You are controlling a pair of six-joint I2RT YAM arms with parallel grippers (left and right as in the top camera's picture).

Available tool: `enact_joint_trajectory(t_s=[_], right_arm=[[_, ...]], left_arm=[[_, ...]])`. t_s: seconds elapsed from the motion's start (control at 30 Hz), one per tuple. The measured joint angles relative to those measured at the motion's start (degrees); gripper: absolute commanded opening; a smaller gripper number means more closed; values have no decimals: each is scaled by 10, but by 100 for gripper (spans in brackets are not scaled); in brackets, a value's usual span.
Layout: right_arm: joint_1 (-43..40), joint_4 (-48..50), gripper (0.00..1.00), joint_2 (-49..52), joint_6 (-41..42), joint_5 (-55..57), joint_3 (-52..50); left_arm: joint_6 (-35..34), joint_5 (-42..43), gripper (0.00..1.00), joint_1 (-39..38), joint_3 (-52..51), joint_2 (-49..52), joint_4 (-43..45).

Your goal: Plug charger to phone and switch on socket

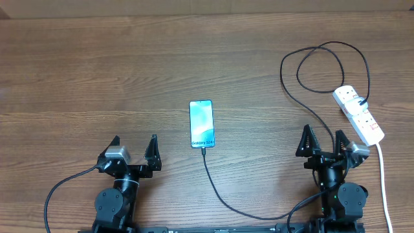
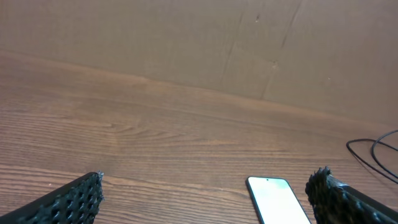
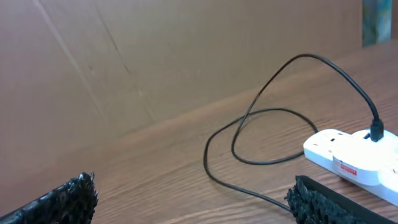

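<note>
The phone (image 1: 201, 123) lies flat mid-table, screen lit; its top end shows in the left wrist view (image 2: 277, 199). The black charger cable (image 1: 223, 197) runs from the phone's near end, curves along the front, loops at the back right and plugs into the socket (image 1: 358, 113), a white power strip at the far right. In the right wrist view the cable (image 3: 249, 134) loops left of the socket (image 3: 351, 155). My left gripper (image 1: 133, 150) is open and empty, left of the phone. My right gripper (image 1: 323, 142) is open and empty, just left of the socket.
The thick white cord (image 1: 383, 184) runs from the socket down the right edge toward the front. A brown cardboard wall (image 2: 199, 43) stands behind the wooden table (image 1: 97, 84).
</note>
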Motion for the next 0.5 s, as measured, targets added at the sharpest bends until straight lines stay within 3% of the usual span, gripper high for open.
enact_joint_trajectory(t_s=[0.5], right_arm=[[0, 0, 100, 0, -70, -5, 0]], left_arm=[[0, 0, 99, 0, 0, 0, 0]])
